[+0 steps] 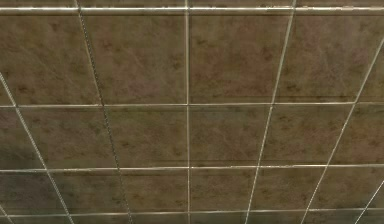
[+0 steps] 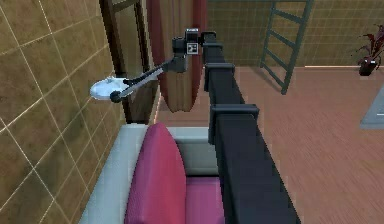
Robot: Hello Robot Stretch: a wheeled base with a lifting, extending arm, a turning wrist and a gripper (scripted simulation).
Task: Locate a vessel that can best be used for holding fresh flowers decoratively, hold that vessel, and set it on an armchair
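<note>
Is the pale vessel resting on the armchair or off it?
Off it: the pale vessel hangs at the far end of the claw, clear of the armchair below.

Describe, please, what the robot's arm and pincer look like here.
The arm is a dark, nearly black square bar built of stepped segments. Two small white squares with black marks sit at its far end. The pincer has a dark body and two thin dark fingers.

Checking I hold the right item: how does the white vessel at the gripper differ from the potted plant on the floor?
The white vessel is pale bluish; the potted plant is dark with reddish leaves. The vessel hangs at the gripper, clear of the armchair; the plant stands on the floor. The vessel is wide and low; the plant rises upright.
</note>
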